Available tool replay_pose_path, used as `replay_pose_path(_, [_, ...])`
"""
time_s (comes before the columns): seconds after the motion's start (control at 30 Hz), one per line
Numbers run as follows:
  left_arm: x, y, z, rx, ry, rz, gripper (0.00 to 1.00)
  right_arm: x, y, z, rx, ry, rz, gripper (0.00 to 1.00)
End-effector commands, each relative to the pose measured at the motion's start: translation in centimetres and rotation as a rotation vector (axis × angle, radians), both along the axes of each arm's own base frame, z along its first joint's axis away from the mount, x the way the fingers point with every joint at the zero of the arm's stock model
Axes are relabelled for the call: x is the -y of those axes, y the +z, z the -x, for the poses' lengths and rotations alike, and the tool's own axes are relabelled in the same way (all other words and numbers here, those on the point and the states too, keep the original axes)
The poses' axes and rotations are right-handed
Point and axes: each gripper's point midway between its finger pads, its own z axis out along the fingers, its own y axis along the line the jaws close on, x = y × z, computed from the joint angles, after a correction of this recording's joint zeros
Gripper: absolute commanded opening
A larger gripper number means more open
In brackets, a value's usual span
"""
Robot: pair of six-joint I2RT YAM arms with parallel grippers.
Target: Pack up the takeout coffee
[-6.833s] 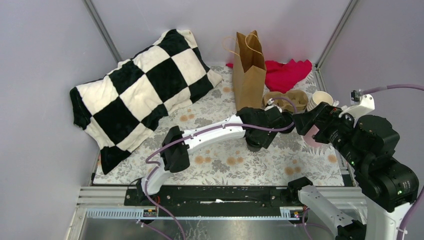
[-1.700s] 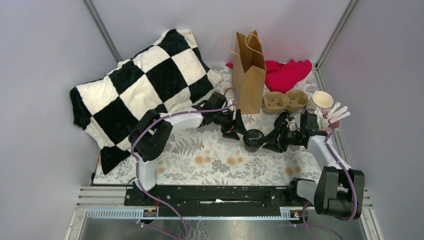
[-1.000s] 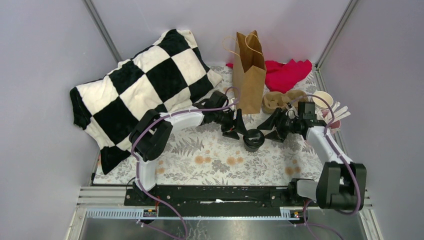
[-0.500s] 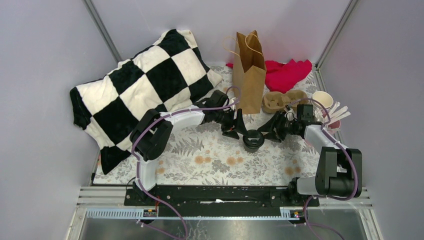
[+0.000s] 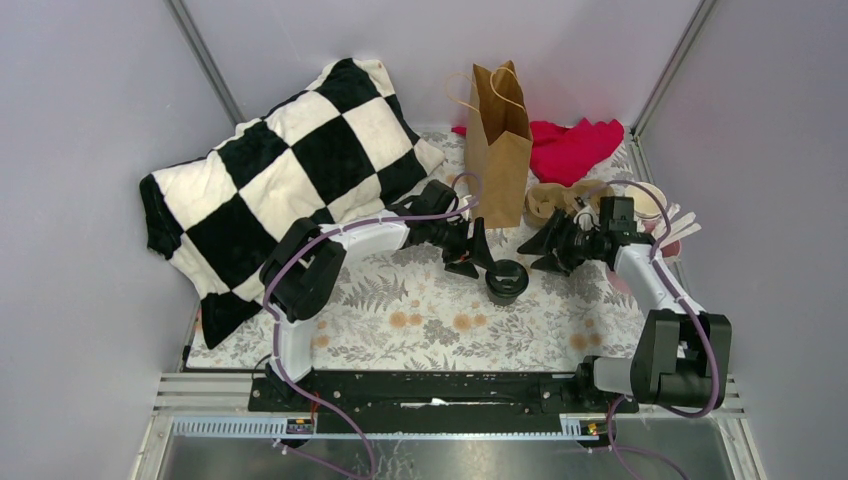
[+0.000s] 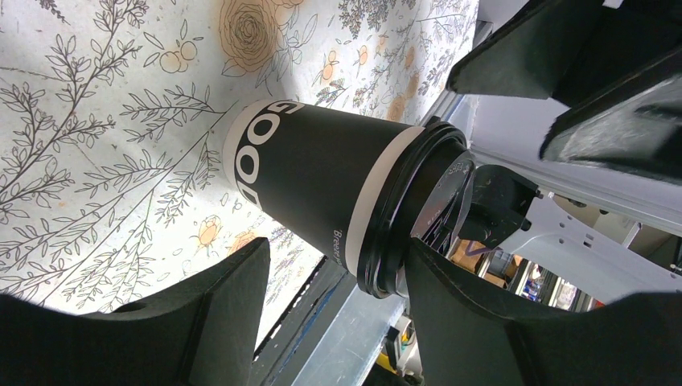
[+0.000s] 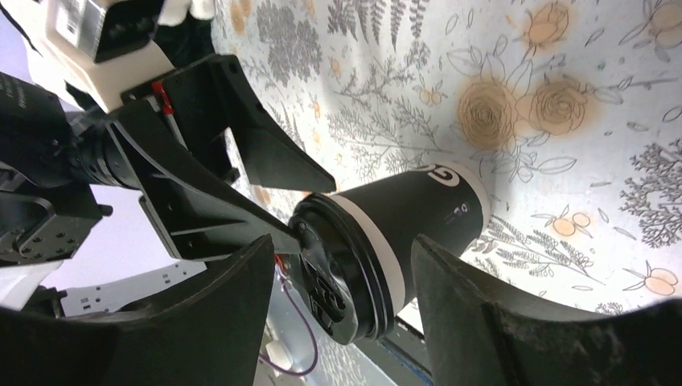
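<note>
The right arm hides a little of the cardboard carrier [image 5: 545, 203] and the white cup [image 5: 650, 195]. The lidded coffee cup [image 5: 507, 281] stands on the flowered surface [image 5: 420, 320], with bare cloth on its near side. It is flanked by the left hand [image 5: 478, 254] and right hand [image 5: 541, 253] — both partly open, gripping nothing. The brown bag [image 5: 497, 150] stands just behind.

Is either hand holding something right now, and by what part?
Nothing is held. The left hand and right hand are both open, on either side of the small black lidded paper coffee cup.
</note>
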Motion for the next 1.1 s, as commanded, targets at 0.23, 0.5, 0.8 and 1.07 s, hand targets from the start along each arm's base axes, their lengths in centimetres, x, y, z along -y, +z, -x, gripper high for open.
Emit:
replay_pose_path(0.23, [-1.2,-3.8,-0.3,0.007,0.037,-0.122,0.65,-1.1,-2.1,2.2,-0.066,0.104,-0.066,0.67])
replay_pose_path(0.5, [-1.2,-3.9,-0.3,0.006,0.039,-0.125,0.65,-0.8,-3.6,2.4,-0.114,0.070,-0.043,0.60])
replay_pose_path(0.8, [-2.2,-5.6,0.4,-0.008,0.042,-0.161,0.65,1.8,-9.3,5.2,-0.275,-0.044,0.158,0.51])
replay_pose_path(1.07, [-2.7,-5.8,0.8,-0.004,0.045,-0.168,0.64,1.7,-8.7,5.4,-0.219,-0.047,0.159,0.53])
